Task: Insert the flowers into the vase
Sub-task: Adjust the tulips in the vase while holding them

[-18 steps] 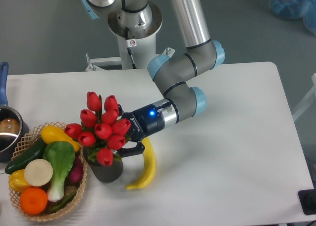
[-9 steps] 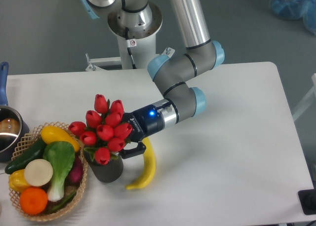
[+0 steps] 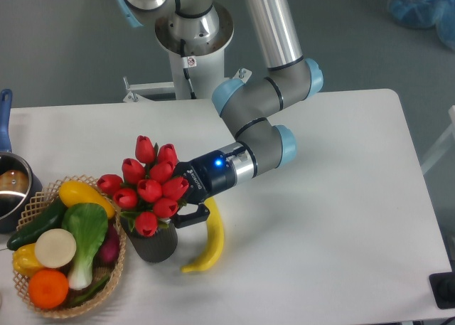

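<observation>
The flowers (image 3: 151, 186), a tight bunch of red tulips with green leaves, stand with their stems down in the vase (image 3: 155, 244), a short dark cylinder on the table beside the basket. The blooms spread wider than the vase mouth and hide it. My gripper (image 3: 179, 203) reaches in from the right, just behind the bunch, and the blooms cover only part of it. Its lower finger (image 3: 188, 215) shows, curving below the blooms and apart from the stems, so the jaws look open around the bunch.
A yellow banana (image 3: 210, 241) lies right of the vase, under the gripper. A wicker basket (image 3: 114, 268) of vegetables and fruit touches the vase's left side. A metal pot with a blue handle (image 3: 8, 190) sits at the left edge.
The bunch has shifted right and a little down and now stands more upright in the vase. The lower finger has dropped slightly. The arm has hardly moved.
</observation>
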Robot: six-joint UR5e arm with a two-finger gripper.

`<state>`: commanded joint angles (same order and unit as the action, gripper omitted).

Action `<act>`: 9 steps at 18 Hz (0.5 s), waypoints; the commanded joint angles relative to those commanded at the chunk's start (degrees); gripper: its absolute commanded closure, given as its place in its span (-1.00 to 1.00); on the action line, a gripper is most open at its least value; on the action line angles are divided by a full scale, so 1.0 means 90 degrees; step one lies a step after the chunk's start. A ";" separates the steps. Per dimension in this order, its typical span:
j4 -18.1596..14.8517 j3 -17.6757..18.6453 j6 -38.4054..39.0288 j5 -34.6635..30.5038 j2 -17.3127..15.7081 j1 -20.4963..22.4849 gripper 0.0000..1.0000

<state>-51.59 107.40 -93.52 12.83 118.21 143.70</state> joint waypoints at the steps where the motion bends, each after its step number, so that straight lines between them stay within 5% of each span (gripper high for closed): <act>1: 0.0010 0.0000 0.0000 0.0000 0.0000 0.0000 -0.43; 9: -0.0019 0.0000 0.0000 -0.0107 0.0000 -0.0010 -0.92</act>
<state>-51.77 107.40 -93.52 11.87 118.21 143.61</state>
